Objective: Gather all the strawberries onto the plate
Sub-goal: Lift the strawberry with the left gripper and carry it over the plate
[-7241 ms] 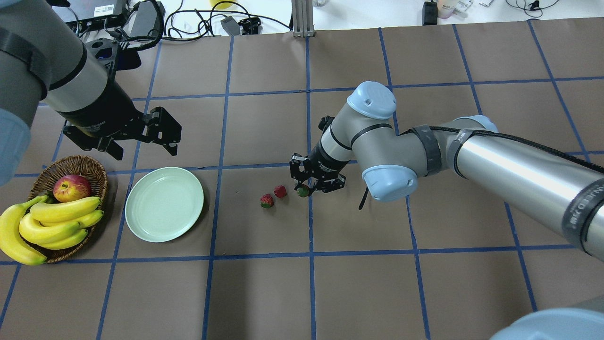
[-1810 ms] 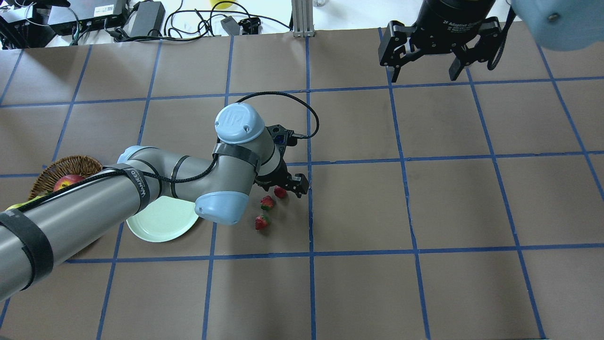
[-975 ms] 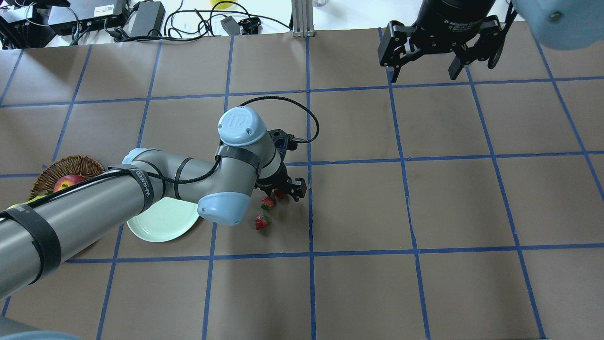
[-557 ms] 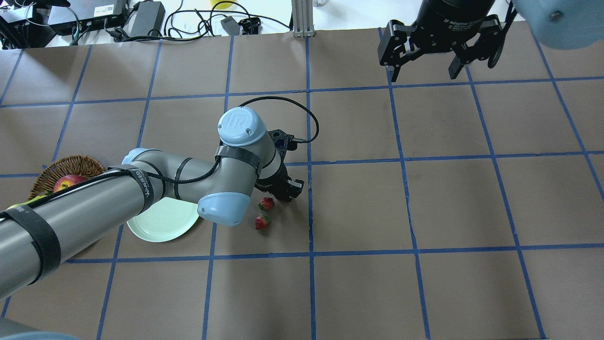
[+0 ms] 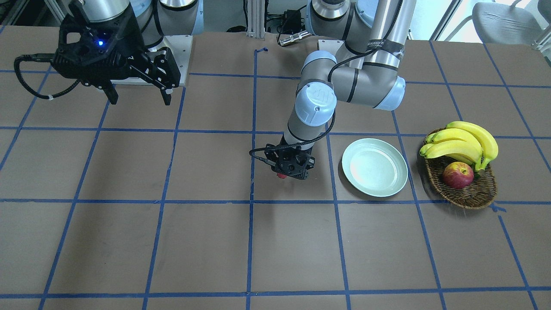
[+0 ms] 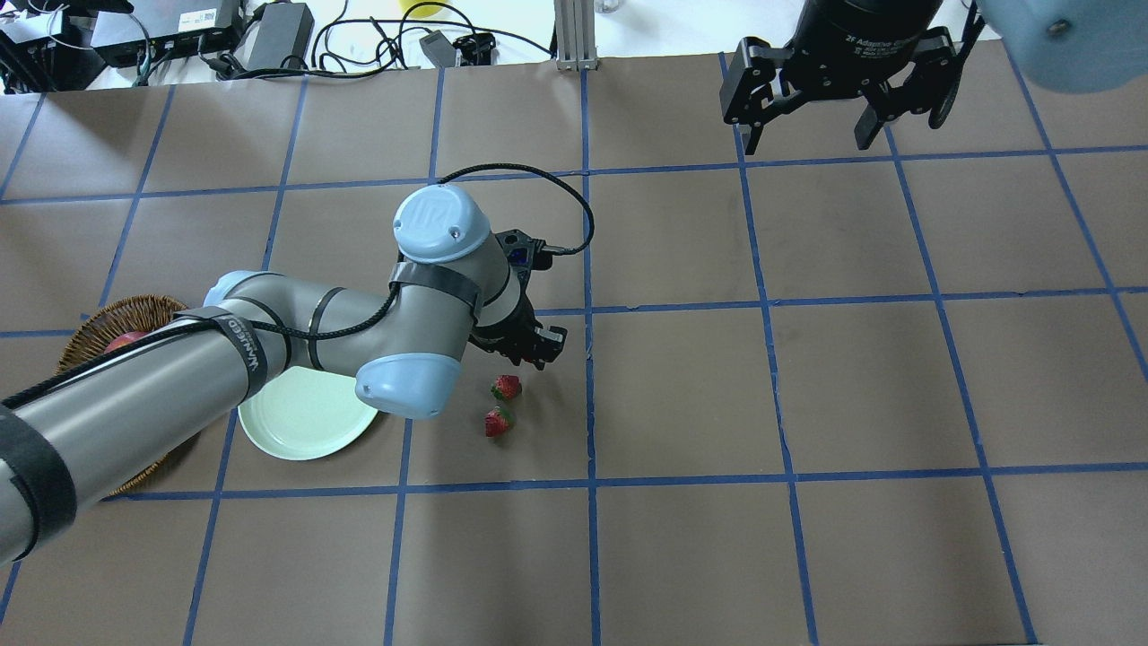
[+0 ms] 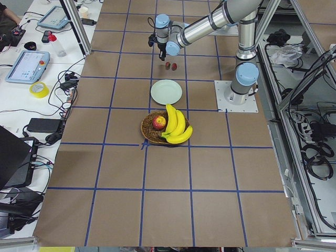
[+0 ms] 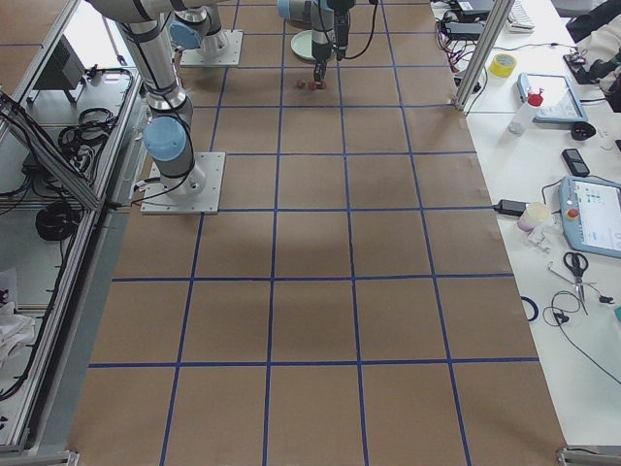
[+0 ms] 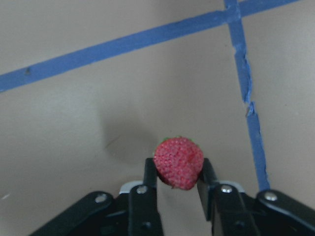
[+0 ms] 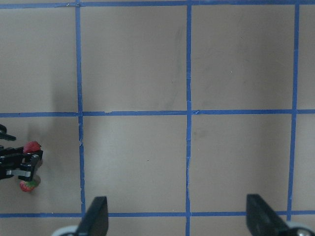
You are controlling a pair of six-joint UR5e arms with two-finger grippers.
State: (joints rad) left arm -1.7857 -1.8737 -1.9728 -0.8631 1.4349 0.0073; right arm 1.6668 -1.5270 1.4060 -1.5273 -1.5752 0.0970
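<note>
My left gripper (image 6: 538, 345) is shut on one strawberry (image 9: 178, 162) and holds it a little above the brown table; the left wrist view shows the berry pinched between both fingertips. In the front view the berry (image 5: 280, 175) peeks out under the left gripper (image 5: 289, 171). Two more strawberries (image 6: 507, 387) (image 6: 496, 421) lie on the table just in front of it. The mint-green plate (image 6: 296, 429) sits to the left, partly under my left arm, and shows empty in the front view (image 5: 374, 173). My right gripper (image 6: 812, 135) is open and empty, high over the far right.
A wicker basket (image 5: 471, 193) with bananas (image 5: 462, 142) and an apple (image 5: 457, 175) stands beyond the plate, on the robot's left. Cables and power bricks (image 6: 269, 31) lie past the table's far edge. Blue tape lines grid the brown table cover (image 6: 807, 404).
My left gripper has shut on the far strawberry and lifted it, drifting slightly left toward the plate. The other two strawberries lie on the table, and my right gripper has opened and risen.
</note>
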